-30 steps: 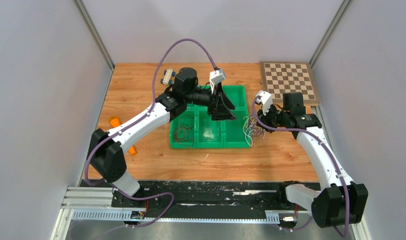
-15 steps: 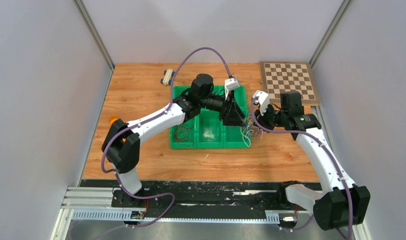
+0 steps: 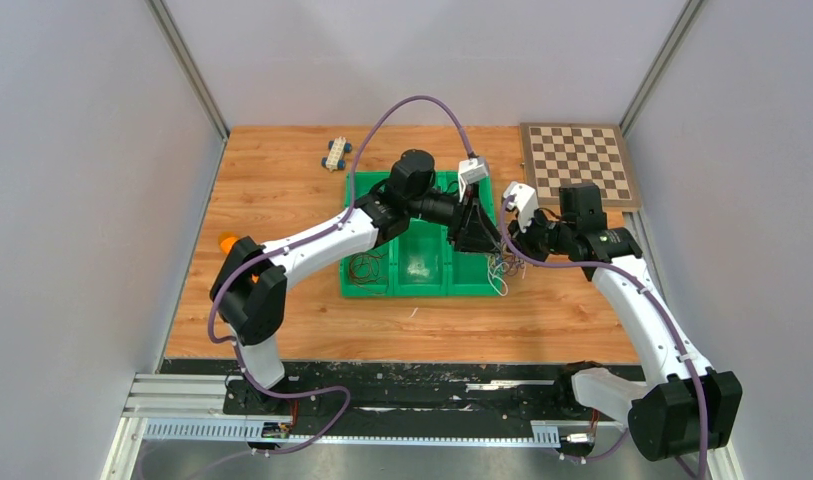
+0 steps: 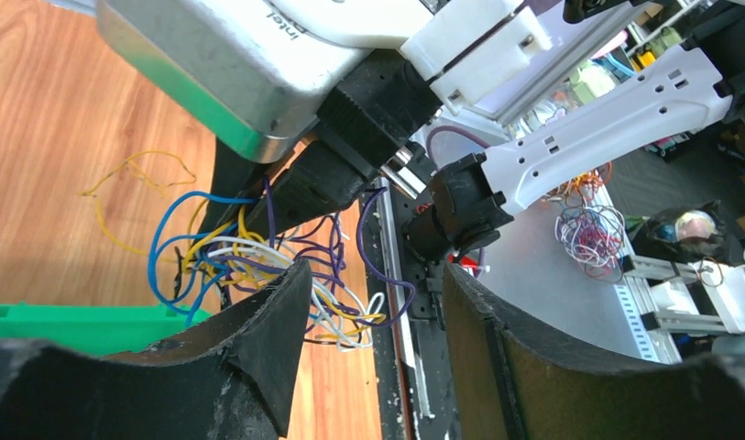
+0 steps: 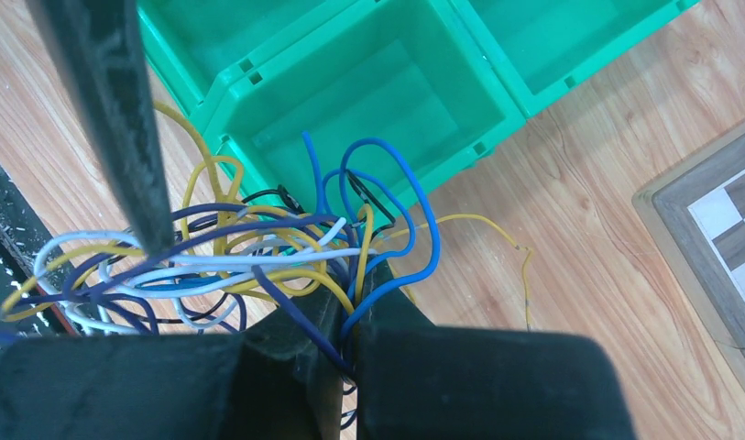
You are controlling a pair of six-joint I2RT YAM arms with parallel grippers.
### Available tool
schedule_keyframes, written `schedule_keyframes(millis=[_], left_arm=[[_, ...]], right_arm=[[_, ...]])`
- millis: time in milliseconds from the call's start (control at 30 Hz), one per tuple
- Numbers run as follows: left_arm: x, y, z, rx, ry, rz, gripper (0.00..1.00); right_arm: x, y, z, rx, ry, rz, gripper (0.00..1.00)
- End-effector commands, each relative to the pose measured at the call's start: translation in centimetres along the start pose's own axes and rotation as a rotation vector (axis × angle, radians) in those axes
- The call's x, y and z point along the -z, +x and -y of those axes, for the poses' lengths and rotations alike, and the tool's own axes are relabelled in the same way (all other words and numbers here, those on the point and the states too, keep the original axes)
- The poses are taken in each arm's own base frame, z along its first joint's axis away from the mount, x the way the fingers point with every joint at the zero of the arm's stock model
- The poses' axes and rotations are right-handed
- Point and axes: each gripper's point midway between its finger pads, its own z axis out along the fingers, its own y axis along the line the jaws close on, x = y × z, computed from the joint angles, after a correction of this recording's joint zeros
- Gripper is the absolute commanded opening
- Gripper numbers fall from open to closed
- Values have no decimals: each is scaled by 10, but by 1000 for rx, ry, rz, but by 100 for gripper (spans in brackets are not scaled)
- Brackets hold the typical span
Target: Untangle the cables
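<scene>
Several thin tangled wires [image 5: 258, 261], blue, yellow, white, sit pinched in my closed right claw [image 5: 355, 307] beside the green bins' right side. My part-open left claw [image 4: 373, 284] could grab many strands, tightening the knot.

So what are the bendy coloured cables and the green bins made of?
The cables look coated in smooth coloured plastic: slightly shiny, bending in soft loops. Probably metal inside, but none shows. The green bins look like hard moulded plastic, faintly glossy, with crisp rims and slots.
</scene>
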Motion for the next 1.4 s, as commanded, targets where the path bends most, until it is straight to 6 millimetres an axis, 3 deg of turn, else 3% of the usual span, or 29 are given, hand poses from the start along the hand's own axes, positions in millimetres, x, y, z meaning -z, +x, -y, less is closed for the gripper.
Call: schedule_keyframes(millis=[0, 267, 467, 833, 1033, 1100, 1367], left_arm=[[-10, -9, 11, -55, 52, 7, 61], [-16, -15, 7, -57, 48, 12, 59], [3, -26, 21, -136, 21, 43, 57], [2, -17, 16, -111, 12, 20, 51], [-1, -7, 3, -87, -17, 12, 71], [-2, -4, 1, -82, -16, 8, 73], [-10, 16, 9, -69, 20, -45, 62]], right_arm=[[4, -20, 7, 53, 25, 53, 0], [2, -20, 8, 59, 32, 48, 0], [3, -11, 7, 57, 45, 30, 0], [1, -15, 6, 47, 31, 41, 0], [3, -17, 5, 51, 32, 48, 0], [4, -16, 4, 51, 29, 49, 0], [2, -19, 8, 51, 35, 47, 0]])
